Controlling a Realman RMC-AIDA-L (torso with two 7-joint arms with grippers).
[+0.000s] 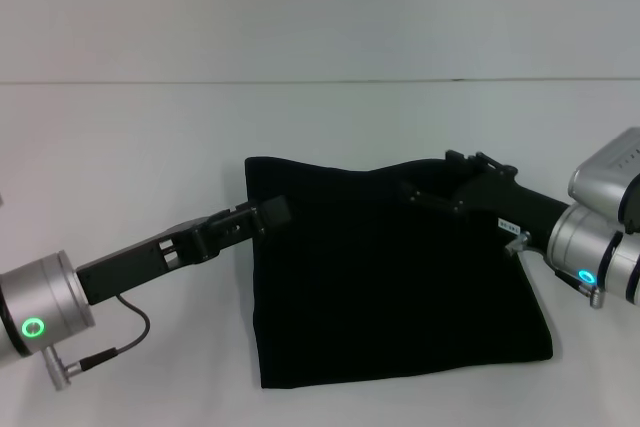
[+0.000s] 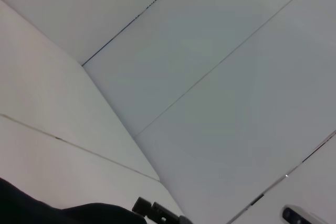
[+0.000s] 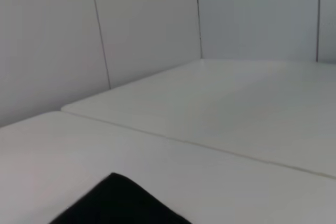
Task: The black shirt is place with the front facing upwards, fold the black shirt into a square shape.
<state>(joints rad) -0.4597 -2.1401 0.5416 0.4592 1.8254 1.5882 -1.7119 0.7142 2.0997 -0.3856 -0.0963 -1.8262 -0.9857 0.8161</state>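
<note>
The black shirt (image 1: 390, 287) lies on the white table (image 1: 120, 147) as a rough rectangle, its far edge slightly raised. No lettering or neck label shows. My left gripper (image 1: 272, 215) is at the shirt's left edge, near its far left corner. My right gripper (image 1: 432, 195) is over the shirt's far right part, black against black cloth. A dark strip of the shirt shows in the left wrist view (image 2: 31, 209), and one corner of it in the right wrist view (image 3: 118, 203).
A seam line (image 1: 300, 82) runs across the table behind the shirt. White wall panels (image 3: 147, 19) stand beyond the table. The left arm's cable (image 1: 130, 332) hangs near the front left edge.
</note>
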